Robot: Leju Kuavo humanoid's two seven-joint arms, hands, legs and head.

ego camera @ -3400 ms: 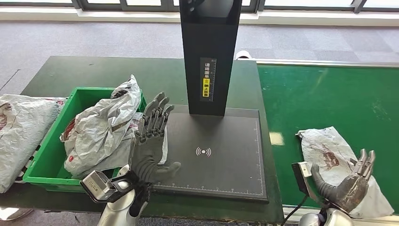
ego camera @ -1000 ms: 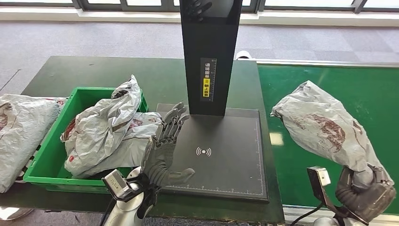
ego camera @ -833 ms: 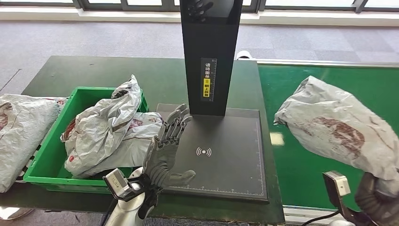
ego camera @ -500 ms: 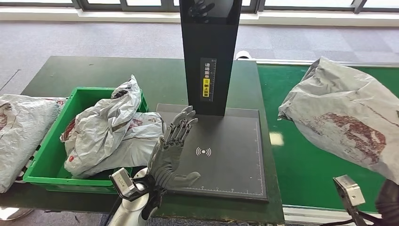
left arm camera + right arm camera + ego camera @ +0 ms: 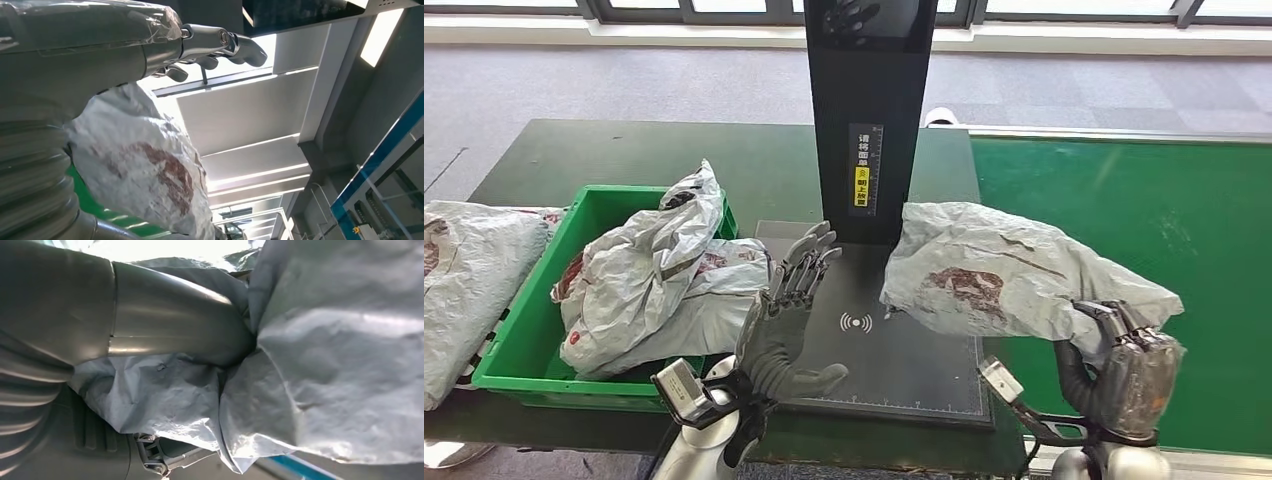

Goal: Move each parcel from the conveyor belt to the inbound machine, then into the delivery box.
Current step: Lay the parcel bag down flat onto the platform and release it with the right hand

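Note:
My right hand grips one end of a crumpled grey parcel with a red-brown print. The parcel hangs over the right half of the inbound machine's black scan plate, reaching almost to its black column. In the right wrist view my thumb presses into the parcel's folds. My left hand stands open and upright at the plate's left edge, palm toward the parcel, holding nothing. Its fingers show spread in the left wrist view, with a grey parcel beyond them.
A green crate left of the plate holds grey parcels. Another grey parcel lies on the table at the far left. The green conveyor belt runs along the right.
My right hand picked the parcel up off the belt, raised it high, then swung it left and down over the scan plate. The left hand shifted slightly toward the plate and stayed open.

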